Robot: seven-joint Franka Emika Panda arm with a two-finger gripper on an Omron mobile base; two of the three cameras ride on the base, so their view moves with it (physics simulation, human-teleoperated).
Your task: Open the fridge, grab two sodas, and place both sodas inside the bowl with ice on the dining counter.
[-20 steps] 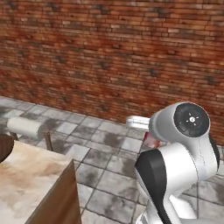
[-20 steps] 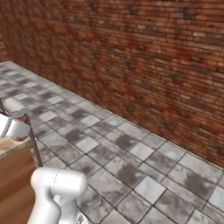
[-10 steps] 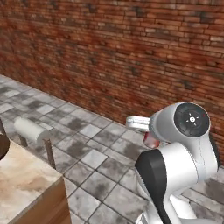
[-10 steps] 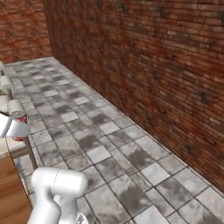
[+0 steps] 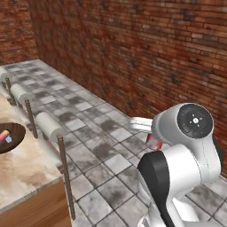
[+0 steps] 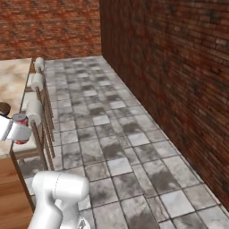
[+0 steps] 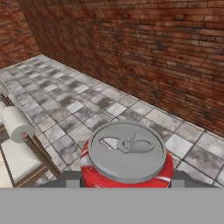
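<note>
Standing across the tiled floor (image 5: pixel 102 146) from the brick wall (image 5: pixel 146 53). Nearing the desk (image 5: pixel 26 170), stools (image 5: pixel 49 126) tucked along its edge. Waiting there: the bowl (image 5: pixel 11 137), one can (image 5: pixel 3 135) already lying in it beside ice (image 5: pixel 9 139). Carrying the second can (image 7: pixel 127 162) upright, gripper (image 7: pixel 127 180) clamped on it, probably for dropping into that bowl.

Glossy red soda can (image 7: pixel 126 162) with matt grey metal lid — veined marble dining counter (image 5: pixel 26 170), wooden base.
</note>
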